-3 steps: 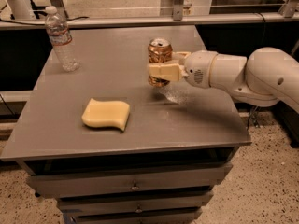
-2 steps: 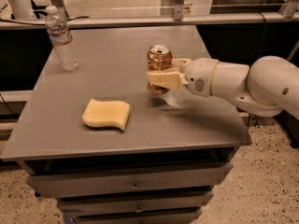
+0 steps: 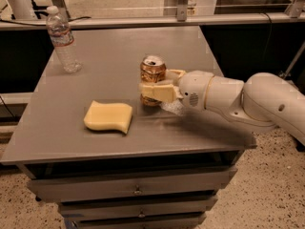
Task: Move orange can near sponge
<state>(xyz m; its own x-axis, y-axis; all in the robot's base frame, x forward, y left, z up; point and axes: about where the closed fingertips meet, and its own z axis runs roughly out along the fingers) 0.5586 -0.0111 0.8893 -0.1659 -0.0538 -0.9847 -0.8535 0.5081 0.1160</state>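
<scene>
The orange can (image 3: 152, 75) stands upright near the middle of the grey table (image 3: 109, 51), its silver top showing. My gripper (image 3: 159, 84) reaches in from the right and is shut on the can, one cream finger (image 3: 157, 91) across its front and the other behind it. The pale yellow sponge (image 3: 108, 117) lies flat to the left of the can and a little nearer the front edge, with a small gap between them. The can's middle is partly hidden by the front finger.
A clear plastic water bottle (image 3: 62, 38) stands at the table's back left corner. My white arm (image 3: 248, 101) stretches over the table's right edge. Drawers (image 3: 138, 191) sit under the tabletop. A rail (image 3: 143, 20) runs behind the table.
My gripper has carried the can to the left and toward the front, so it now stands closer to the sponge. The sponge and bottle have not moved.
</scene>
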